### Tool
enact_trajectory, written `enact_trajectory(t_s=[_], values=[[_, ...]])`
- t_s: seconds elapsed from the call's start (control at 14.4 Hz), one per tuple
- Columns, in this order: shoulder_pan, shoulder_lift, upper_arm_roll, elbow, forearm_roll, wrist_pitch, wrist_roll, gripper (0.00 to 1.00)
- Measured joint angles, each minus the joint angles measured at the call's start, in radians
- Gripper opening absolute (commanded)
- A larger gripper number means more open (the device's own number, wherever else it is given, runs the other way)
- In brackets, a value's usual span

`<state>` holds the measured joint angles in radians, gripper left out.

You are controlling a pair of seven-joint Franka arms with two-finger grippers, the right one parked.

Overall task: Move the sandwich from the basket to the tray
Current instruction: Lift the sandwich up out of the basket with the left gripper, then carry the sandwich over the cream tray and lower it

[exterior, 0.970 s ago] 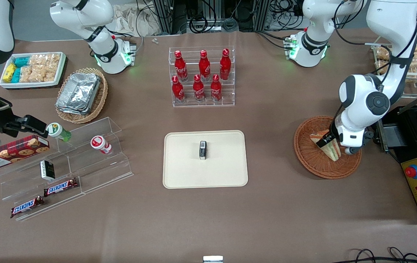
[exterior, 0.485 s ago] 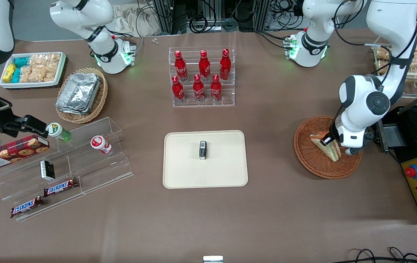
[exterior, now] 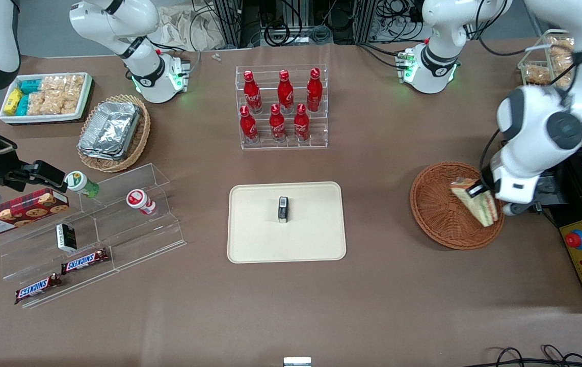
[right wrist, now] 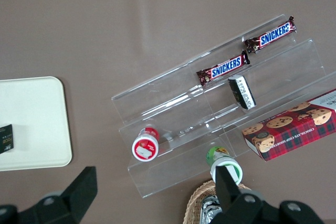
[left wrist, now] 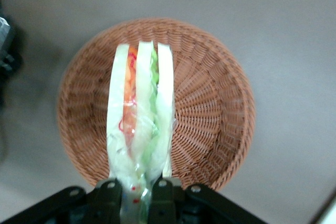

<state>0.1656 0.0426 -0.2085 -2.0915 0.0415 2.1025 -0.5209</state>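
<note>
I see the beige tray [exterior: 287, 222] at mid-table, carrying only a small dark packet [exterior: 283, 209] at its centre. The wicker basket [exterior: 436, 214] sits well apart from it, toward the working arm's end. Above the basket, my gripper [left wrist: 137, 188] is clamped on the wrapped sandwich [left wrist: 140, 129], lifted clear of the weave. I judge the lift done; next I carry it across to the tray, setting down beside that packet.
</note>
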Motion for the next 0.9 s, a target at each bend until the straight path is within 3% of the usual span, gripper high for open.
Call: enact_trajectory(t_s=[0.21, 0.42, 0.62, 0.9], values=[[-0.008, -0.008, -0.017, 0.271, -0.040, -0.308, 0.072, 0.00], [-0.058, 0.070, -0.091, 0.514, -0.058, -0.467, 0.074, 0.00], [-0.165, 0.188, -0.160, 0.590, -0.058, -0.472, 0.061, 0.00], [-0.342, 0.346, -0.172, 0.597, -0.042, -0.318, -0.096, 0.00]])
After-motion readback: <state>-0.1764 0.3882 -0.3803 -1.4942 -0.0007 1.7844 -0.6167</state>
